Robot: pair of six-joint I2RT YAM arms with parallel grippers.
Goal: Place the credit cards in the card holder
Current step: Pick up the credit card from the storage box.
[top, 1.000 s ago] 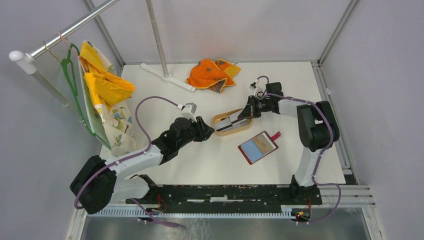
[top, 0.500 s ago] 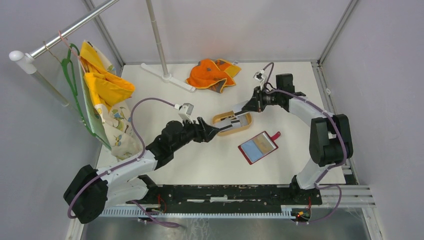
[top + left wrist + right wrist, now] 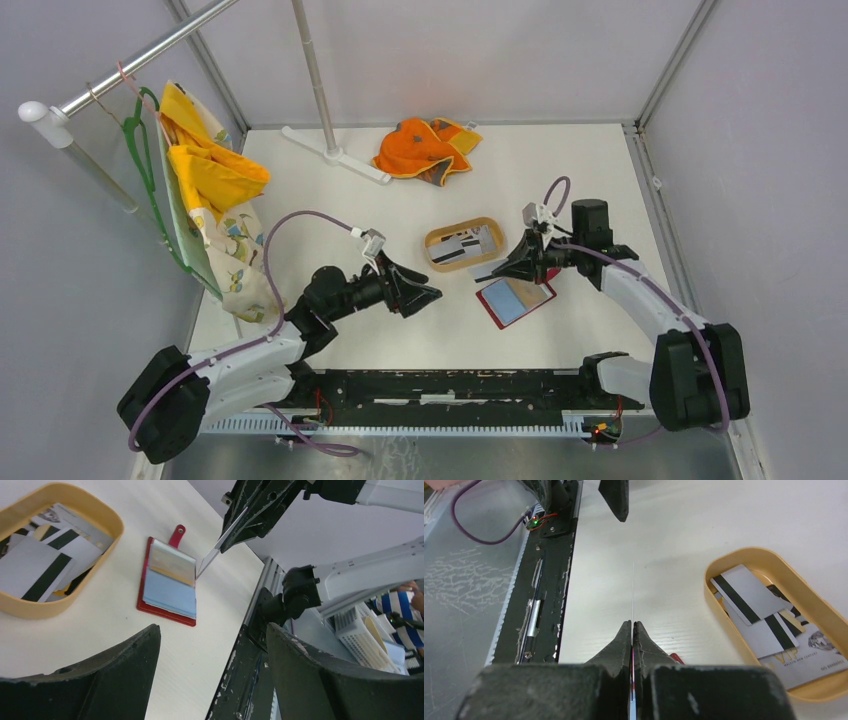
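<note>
The red card holder (image 3: 513,301) lies open on the table, pale blue inside (image 3: 170,582). A tan oval tray (image 3: 437,240) behind it holds several credit cards (image 3: 45,565) (image 3: 749,600), grey and white with dark stripes. My right gripper (image 3: 510,268) (image 3: 632,622) is shut on one credit card (image 3: 220,542), seen edge-on as a thin line (image 3: 632,595). It holds the card tilted high above the holder's far-left edge. My left gripper (image 3: 425,293) (image 3: 214,630) hangs open and empty left of the holder, near the front of the tray.
An orange cloth (image 3: 425,148) and a white stand base (image 3: 335,155) lie at the back. Clothes on a hanger (image 3: 210,190) hang at the left. The black rail (image 3: 450,385) runs along the near edge.
My right gripper lifted a card out of the tray and carried it toward me, over the card holder. My left gripper opened and drew back from the tray.
</note>
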